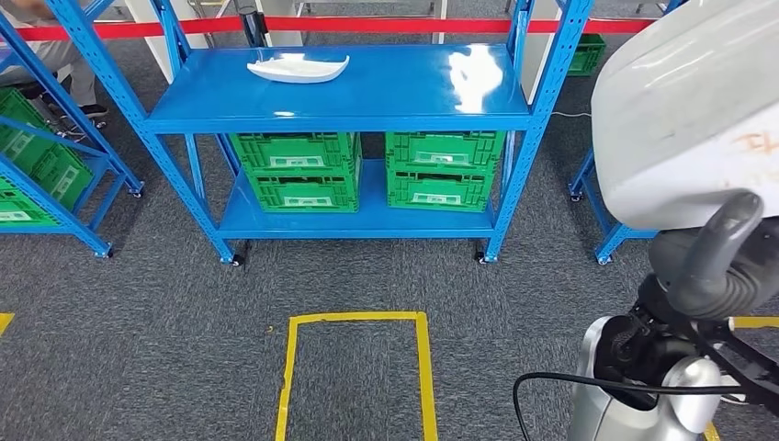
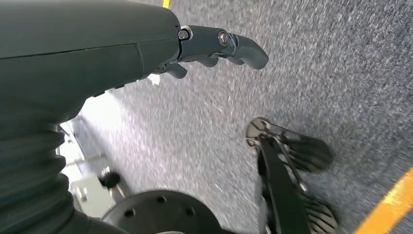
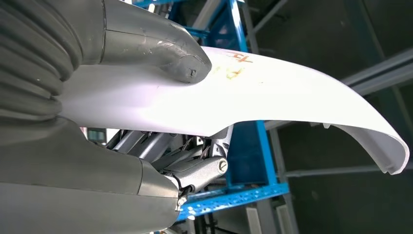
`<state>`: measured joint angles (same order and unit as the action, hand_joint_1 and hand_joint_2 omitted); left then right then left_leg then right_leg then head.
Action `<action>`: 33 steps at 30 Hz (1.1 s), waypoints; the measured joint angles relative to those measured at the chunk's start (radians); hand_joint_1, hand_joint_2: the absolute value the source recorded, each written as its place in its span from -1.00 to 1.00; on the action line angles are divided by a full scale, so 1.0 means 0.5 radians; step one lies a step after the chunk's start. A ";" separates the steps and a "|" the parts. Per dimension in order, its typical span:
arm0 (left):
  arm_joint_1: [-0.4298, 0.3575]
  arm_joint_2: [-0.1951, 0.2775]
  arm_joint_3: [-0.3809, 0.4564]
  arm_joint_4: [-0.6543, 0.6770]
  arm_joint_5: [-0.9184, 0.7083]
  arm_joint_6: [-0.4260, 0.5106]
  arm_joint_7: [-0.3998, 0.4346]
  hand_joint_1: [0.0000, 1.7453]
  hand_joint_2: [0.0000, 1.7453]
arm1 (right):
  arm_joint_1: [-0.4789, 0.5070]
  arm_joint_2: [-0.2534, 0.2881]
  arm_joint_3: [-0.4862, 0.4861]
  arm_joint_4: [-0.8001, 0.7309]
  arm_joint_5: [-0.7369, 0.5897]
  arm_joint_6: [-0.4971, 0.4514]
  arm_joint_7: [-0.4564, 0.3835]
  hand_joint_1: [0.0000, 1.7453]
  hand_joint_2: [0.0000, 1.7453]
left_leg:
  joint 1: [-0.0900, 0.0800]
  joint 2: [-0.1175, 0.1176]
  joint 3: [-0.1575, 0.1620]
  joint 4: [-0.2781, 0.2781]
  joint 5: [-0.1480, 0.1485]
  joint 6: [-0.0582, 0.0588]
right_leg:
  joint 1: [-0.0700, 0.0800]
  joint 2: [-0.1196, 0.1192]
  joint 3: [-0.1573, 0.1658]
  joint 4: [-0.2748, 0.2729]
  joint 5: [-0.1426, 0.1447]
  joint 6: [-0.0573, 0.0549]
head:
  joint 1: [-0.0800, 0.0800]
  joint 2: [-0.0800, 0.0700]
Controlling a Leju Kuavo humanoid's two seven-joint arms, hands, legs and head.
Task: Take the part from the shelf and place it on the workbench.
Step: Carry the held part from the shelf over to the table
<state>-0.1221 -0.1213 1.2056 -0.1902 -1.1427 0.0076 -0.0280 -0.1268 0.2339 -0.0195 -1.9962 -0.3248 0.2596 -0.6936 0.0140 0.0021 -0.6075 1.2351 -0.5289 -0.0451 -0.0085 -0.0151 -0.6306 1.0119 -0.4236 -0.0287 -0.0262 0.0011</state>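
Observation:
My right hand [image 1: 712, 262] grips a large white curved part [image 1: 680, 110], raised close to my head at the right of the head view. In the right wrist view the thumb [image 3: 160, 48] presses on the part's [image 3: 272, 102] upper face and the darker fingers [image 3: 195, 170] lie under it. A second white curved part [image 1: 299, 67] lies on the top board of the blue shelf [image 1: 413, 110] ahead. My left hand [image 2: 209, 48] hangs over grey carpet, fingers loosely extended and holding nothing.
Four green crates [image 1: 294, 170] [image 1: 443, 170] sit on the shelf's lower board. Another blue rack with green crates [image 1: 37, 165] stands at the left, and a third rack [image 1: 597, 211] at the right. A yellow tape rectangle [image 1: 423, 367] marks the carpet. A person [image 1: 64, 55] sits at the far left.

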 joint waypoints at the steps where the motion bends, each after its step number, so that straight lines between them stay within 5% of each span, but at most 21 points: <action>1: -0.026 -0.005 -0.014 0.000 -0.019 0.000 0.000 -1.00 1.00 | 0.011 0.001 0.000 -0.010 0.005 0.008 -0.001 1.00 1.00 | -0.001 -0.002 0.114 -0.148 0.004 0.003 | 0.001 -0.001 -0.032 0.012 0.020 0.010 | 0.000 0.000; 3: -0.078 -0.018 -0.044 0.000 -0.051 0.000 0.002 -1.00 1.00 | 0.028 0.005 0.003 -0.038 0.016 0.022 -0.002 1.00 1.00 | -0.009 -0.008 0.273 -0.396 -0.052 0.026 | 0.003 -0.006 -0.069 0.026 0.060 0.034 | 0.001 0.000; 4: -0.099 -0.025 -0.060 0.001 -0.065 0.000 0.004 -1.00 1.00 | 0.037 0.006 0.007 -0.050 0.023 0.029 0.000 1.00 1.00 | -0.017 -0.010 0.297 -0.456 -0.077 0.044 | 0.002 -0.008 -0.077 0.023 0.082 0.047 | 0.001 0.000; 6: -0.123 -0.040 -0.088 0.002 -0.090 0.000 0.012 -1.00 1.00 | 0.061 0.007 0.020 -0.065 0.034 0.040 0.006 1.00 1.00 | -0.021 -0.004 0.266 -0.470 -0.050 0.085 | -0.005 -0.007 -0.086 0.010 0.116 0.074 | 0.000 0.000; 7: -0.129 -0.046 -0.101 0.003 -0.100 0.000 0.018 -1.00 1.00 | 0.075 0.007 0.028 -0.070 0.038 0.044 0.011 1.00 1.00 | -0.020 0.003 0.245 -0.471 -0.026 0.104 | -0.008 -0.001 -0.100 0.023 0.089 0.086 | 0.001 0.000; 9: -0.137 -0.059 -0.123 0.005 -0.111 0.000 0.032 -1.00 1.00 | 0.098 0.007 0.043 -0.079 0.058 0.047 0.017 1.00 1.00 | -0.016 0.017 0.188 -0.474 0.028 0.132 | -0.013 0.011 -0.158 0.170 -0.092 0.106 | 0.001 0.000; 11: -0.137 -0.066 -0.134 0.005 -0.110 0.000 0.039 -1.00 1.00 | 0.111 0.007 0.056 -0.082 0.089 0.040 0.018 1.00 1.00 | -0.018 0.022 0.126 -0.470 0.082 0.141 | -0.013 0.014 -0.217 0.433 -0.295 0.115 | 0.001 0.000; 12: -0.134 -0.070 -0.136 0.006 -0.105 0.000 0.040 -1.00 1.00 | 0.117 0.007 0.064 -0.083 0.103 0.030 0.019 1.00 1.00 | -0.020 0.023 0.093 -0.466 0.109 0.141 | -0.012 0.015 -0.223 0.541 -0.328 0.116 | 0.001 0.000; 14: -0.122 -0.077 -0.136 0.006 -0.082 0.000 0.041 -1.00 1.00 | 0.125 0.007 0.084 -0.083 0.125 0.005 0.021 1.00 1.00 | -0.022 0.023 0.020 -0.450 0.159 0.136 | -0.011 0.016 -0.140 0.574 -0.258 0.110 | 0.001 0.000; 16: -0.106 -0.081 -0.136 0.006 -0.055 0.000 0.051 -1.00 1.00 | 0.126 0.007 0.103 -0.084 0.138 -0.012 0.022 1.00 1.00 | -0.023 0.023 -0.044 -0.431 0.199 0.123 | -0.006 0.017 0.075 0.344 -0.191 0.090 | 0.001 0.000; 18: -0.091 -0.082 -0.135 0.006 -0.035 0.000 0.069 -1.00 1.00 | 0.128 0.007 0.124 -0.088 0.146 -0.019 0.024 1.00 1.00 | -0.025 0.021 -0.077 -0.421 0.234 0.104 | 0.006 0.019 0.262 0.073 -0.234 0.068 | 0.001 0.000; 21: -0.055 -0.076 -0.131 0.005 -0.017 0.000 0.093 -1.00 1.00 | 0.143 0.006 0.146 -0.091 0.150 -0.026 0.027 1.00 1.00 | -0.020 0.020 -0.091 -0.438 0.289 0.064 | 0.016 0.017 0.285 -0.029 -0.235 0.037 | 0.004 0.000; 23: -0.028 -0.068 -0.127 0.005 -0.001 0.000 0.102 -1.00 1.00 | 0.148 0.004 0.159 -0.089 0.155 -0.025 0.044 1.00 1.00 | -0.016 0.012 -0.124 -0.398 0.222 0.042 | 0.007 0.011 0.244 -0.043 -0.187 0.003 | 0.003 0.000; 26: -0.005 -0.056 -0.120 0.005 0.022 0.000 0.099 -1.00 1.00 | 0.148 -0.003 0.183 -0.081 0.167 -0.022 0.074 1.00 1.00 | -0.010 0.002 -0.205 -0.077 -0.067 0.017 | 0.003 0.006 0.157 -0.044 -0.111 -0.021 | -0.002 0.000; 27: -0.003 -0.051 -0.117 0.005 0.027 0.000 0.096 -1.00 1.00 | 0.147 -0.006 0.187 -0.078 0.171 -0.022 0.081 1.00 1.00 | -0.008 0.002 -0.217 0.041 -0.114 0.010 | 0.004 0.004 0.123 -0.041 -0.085 -0.019 | -0.002 0.000; 29: -0.002 -0.042 -0.114 0.003 0.036 0.000 0.082 -1.00 1.00 | 0.139 -0.011 0.191 -0.075 0.175 -0.028 0.101 1.00 1.00 | -0.007 0.002 -0.170 0.124 -0.063 0.003 | 0.004 0.001 0.051 -0.027 -0.035 -0.011 | -0.002 0.000; 30: -0.002 -0.038 -0.113 0.001 0.039 0.000 0.072 -1.00 1.00 | 0.130 -0.013 0.192 -0.074 0.176 -0.033 0.114 1.00 1.00 | -0.006 0.002 -0.098 0.064 -0.005 0.004 | 0.003 0.001 0.014 -0.018 -0.012 -0.006 | -0.002 0.000; 31: -0.005 -0.035 -0.113 0.000 0.040 0.000 0.063 -1.00 1.00 | 0.119 -0.014 0.193 -0.074 0.177 -0.039 0.127 1.00 1.00 | -0.004 0.002 0.005 -0.057 0.023 0.006 | 0.003 0.001 -0.018 -0.006 0.009 0.002 | -0.002 0.000; 33: -0.013 -0.033 -0.112 -0.004 0.043 0.000 0.043 -1.00 1.00 | 0.094 -0.015 0.197 -0.073 0.176 -0.048 0.146 1.00 1.00 | -0.010 -0.002 0.210 -0.348 -0.015 0.022 | 0.006 -0.001 -0.063 0.011 0.047 0.024 | -0.002 0.000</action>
<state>-0.1286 -0.1376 1.1494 -0.1920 -1.1212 0.0076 -0.0065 -0.0797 0.2264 0.0789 -2.0325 -0.2366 0.2354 -0.6207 0.0088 0.0010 -0.5024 1.0612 -0.5363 -0.0341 -0.0057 -0.0156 -0.6622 1.0172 -0.4003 -0.0167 -0.0271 0.0011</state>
